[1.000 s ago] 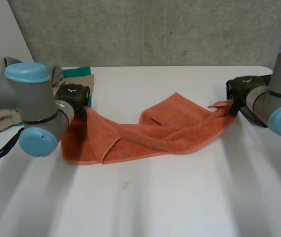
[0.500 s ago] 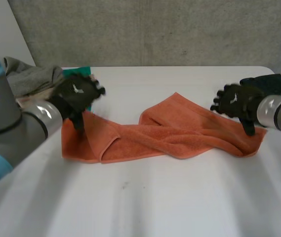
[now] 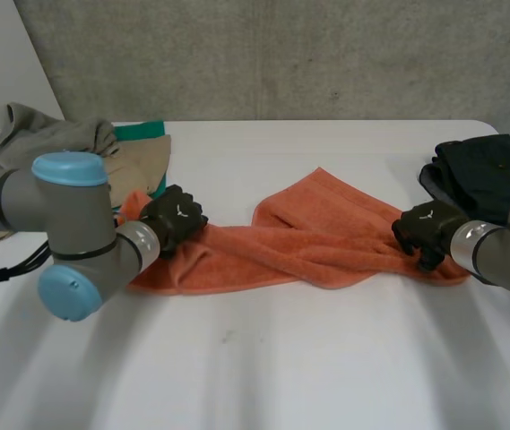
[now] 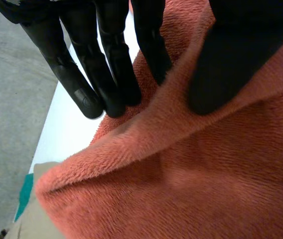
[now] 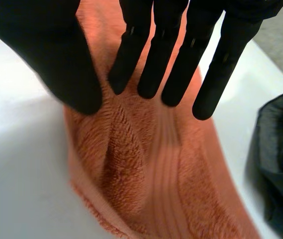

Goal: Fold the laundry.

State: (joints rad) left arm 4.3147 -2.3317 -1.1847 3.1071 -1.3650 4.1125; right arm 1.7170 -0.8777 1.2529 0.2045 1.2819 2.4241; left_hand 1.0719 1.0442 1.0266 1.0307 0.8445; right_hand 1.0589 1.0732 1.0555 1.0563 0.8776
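An orange towel [image 3: 308, 228] lies crumpled in a long band across the middle of the white table [image 3: 281, 367]. My left hand [image 3: 172, 219] sits curled on its left end. In the left wrist view the thumb [image 4: 216, 74] presses the front of a raised ridge of towel [image 4: 181, 189], with the fingers [image 4: 114, 64] behind that ridge, so the ridge is pinched. My right hand [image 3: 423, 229] is curled down on the towel's right end. In the right wrist view its fingers [image 5: 156, 55] and thumb close over bunched towel [image 5: 146, 174].
A pile of clothes lies at the back left: a grey garment [image 3: 48, 134], a beige one [image 3: 138, 157] and a green one [image 3: 142, 132]. A dark garment [image 3: 479, 170] lies at the back right, close to my right hand, and is seen beside the towel [image 5: 280, 149].
Both hands opened over the towel's ends, then dropped onto them and closed. The left end has bunched under my left hand, and the right end now lies bunched on the table.
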